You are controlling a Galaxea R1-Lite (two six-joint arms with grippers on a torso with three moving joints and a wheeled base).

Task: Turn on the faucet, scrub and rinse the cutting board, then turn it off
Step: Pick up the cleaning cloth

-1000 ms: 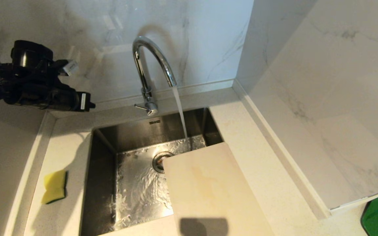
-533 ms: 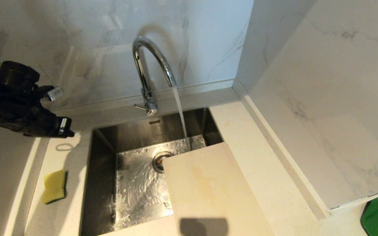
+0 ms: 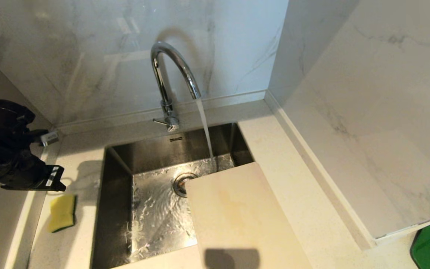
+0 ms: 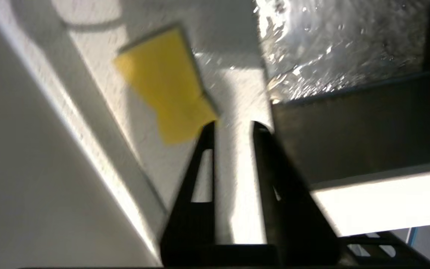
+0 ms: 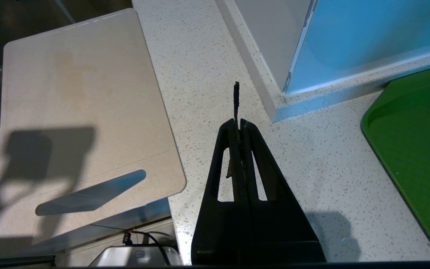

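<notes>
Faucet: the faucet [image 3: 170, 80] is standing at twelve o'clock behind the sink [image 3: 118, 164]; water [image 3: 204, 129] is pouring from its spout into the basin, so the first step looks done.
Cutting board: the cutting board [image 3: 233, 213] is lying at five o'clock, its far corner hanging over the sink and the rest resting on the table [image 3: 293, 179]; the stream is falling just past its far edge, not onto it; that overhang is probably keeping it within reach of the water for rinsing; yellowish stains are showing on its face.
Sponge: the yellow sponge [image 3: 62, 212] is sitting on the table at eight o'clock, left of the basin, untouched.
Left claw: the left claw [image 4: 233, 125] is hovering just above the sponge's near corner at nine o'clock; its jaws are standing slightly parted and gripping nothing; my guess is that it is lining up to take the sponge for scrubbing.
Right claw: the right claw [image 5: 239, 123] is hanging parked over bare table beside the board's handle end, jaws pressed together; a thin dark strip is sticking out from between the tips; I cannot tell what it is.
</notes>
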